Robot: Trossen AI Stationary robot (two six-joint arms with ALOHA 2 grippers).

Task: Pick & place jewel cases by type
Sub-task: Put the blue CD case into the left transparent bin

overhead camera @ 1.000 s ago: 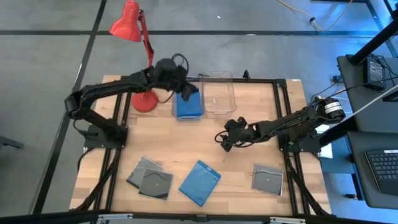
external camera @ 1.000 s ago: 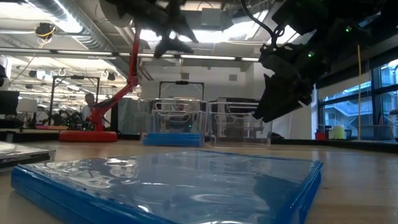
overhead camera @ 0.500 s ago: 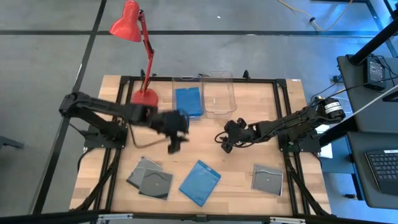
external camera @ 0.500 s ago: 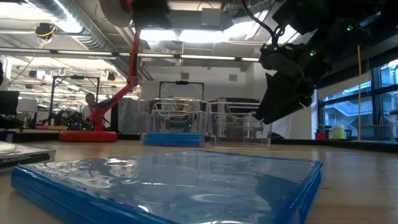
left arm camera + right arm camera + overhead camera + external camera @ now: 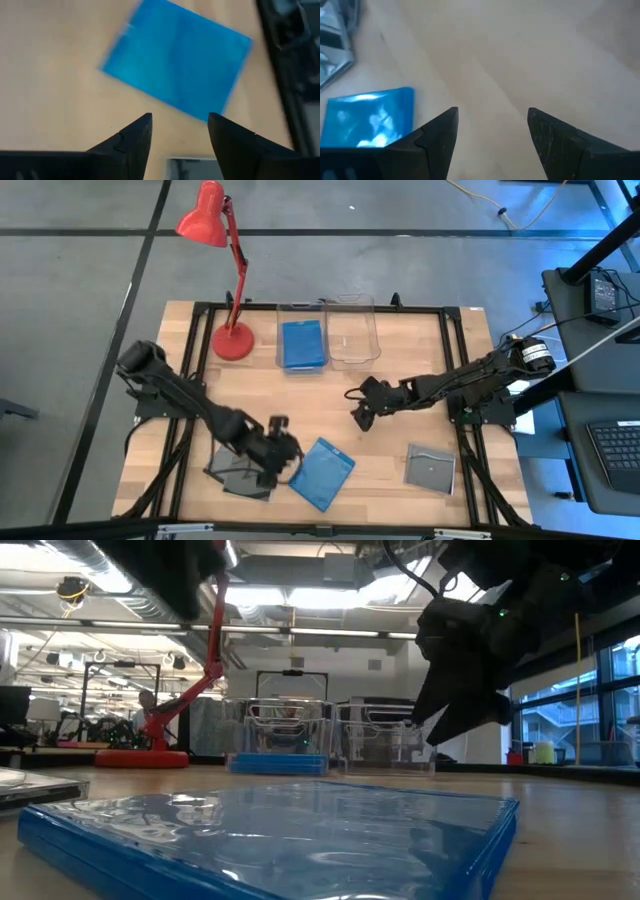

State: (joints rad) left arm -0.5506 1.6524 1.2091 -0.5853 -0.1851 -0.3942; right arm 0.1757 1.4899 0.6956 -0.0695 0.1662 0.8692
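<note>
From above, the left gripper (image 5: 281, 452) hangs just beside a blue jewel case (image 5: 321, 473) on the table's near part, while blue cases (image 5: 302, 344) lie in the left bin (image 5: 279, 350); both wrist views show parted, empty fingers, the right gripper (image 5: 490, 132) over bare wood

blue jewel cases (image 5: 321, 472): 2 seen, maybe more stacked in bin
grey jewel cases (image 5: 430, 468): 3
clear bins (image 5: 352, 330): 2
red lamp (image 5: 222, 250): 1
</note>
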